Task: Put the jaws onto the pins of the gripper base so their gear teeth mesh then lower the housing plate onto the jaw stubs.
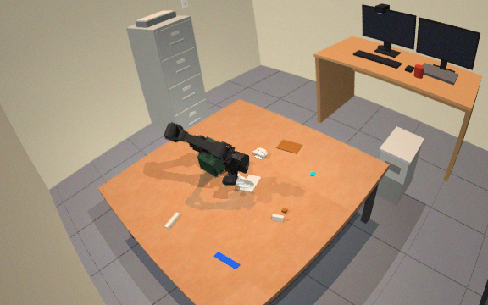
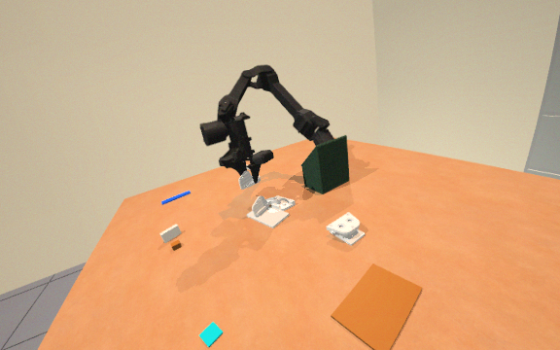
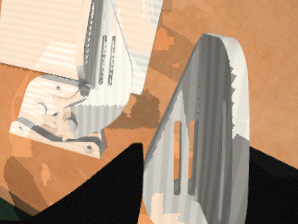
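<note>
My gripper [image 2: 250,178] [image 3: 185,152] is shut on a white jaw [image 2: 246,181] [image 3: 215,100] with two long slots, held upright above the table. The white gripper base [image 2: 286,201] [image 3: 30,131] is below it, at the left in the wrist view. The other white jaw [image 2: 260,206] [image 3: 121,67] stands at the base, its rounded end over the base's near side; whether it is seated on a pin cannot be told. A flat white square plate [image 2: 272,220] [image 3: 37,37] lies under that jaw. The housing plate [image 1: 260,151] [image 2: 345,225], with two holes, rests on a small white stand.
A dark green block [image 1: 211,163] [image 2: 329,165] is beside the arm's foot. An orange-brown sheet [image 1: 290,146] [image 2: 377,306], cyan tile [image 1: 313,174] [image 2: 211,334], blue strip [image 1: 227,260] [image 2: 176,197], white block [image 1: 278,218] [image 2: 170,233], small brown cube [image 1: 285,210] [image 2: 176,245] and white bar [image 1: 172,220] lie around.
</note>
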You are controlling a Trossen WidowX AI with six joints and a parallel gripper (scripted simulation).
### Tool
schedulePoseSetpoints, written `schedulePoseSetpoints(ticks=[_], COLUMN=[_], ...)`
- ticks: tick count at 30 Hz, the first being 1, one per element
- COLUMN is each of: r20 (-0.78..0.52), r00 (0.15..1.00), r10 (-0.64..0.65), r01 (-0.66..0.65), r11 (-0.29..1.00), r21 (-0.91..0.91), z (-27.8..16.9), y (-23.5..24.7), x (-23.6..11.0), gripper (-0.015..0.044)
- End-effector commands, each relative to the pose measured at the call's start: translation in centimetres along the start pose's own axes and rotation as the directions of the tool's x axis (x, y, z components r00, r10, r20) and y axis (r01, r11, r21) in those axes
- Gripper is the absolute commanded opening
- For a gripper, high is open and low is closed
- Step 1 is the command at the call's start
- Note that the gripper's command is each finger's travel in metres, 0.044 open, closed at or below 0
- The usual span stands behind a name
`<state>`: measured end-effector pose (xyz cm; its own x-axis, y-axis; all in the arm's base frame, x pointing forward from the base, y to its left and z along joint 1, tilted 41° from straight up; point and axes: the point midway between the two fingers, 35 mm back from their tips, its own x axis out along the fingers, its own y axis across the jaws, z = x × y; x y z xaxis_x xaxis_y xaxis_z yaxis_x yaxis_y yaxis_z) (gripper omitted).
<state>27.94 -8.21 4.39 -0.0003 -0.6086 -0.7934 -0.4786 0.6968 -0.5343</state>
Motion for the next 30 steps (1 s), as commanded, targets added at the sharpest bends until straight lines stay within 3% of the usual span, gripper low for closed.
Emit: schedulePoseSetpoints(ticks=[1,30], r20=[-0.001,-0.023], r00=[1.000,1.000], r10=[0.008,-0.012], r01=[-0.008,0.017], r11=[0.999,0.965], r21=[0.032,0.261], z=[0.8,3.4], y=[1.7,10.9], x=[0.1,0.6], gripper=[0.0134,0.0134])
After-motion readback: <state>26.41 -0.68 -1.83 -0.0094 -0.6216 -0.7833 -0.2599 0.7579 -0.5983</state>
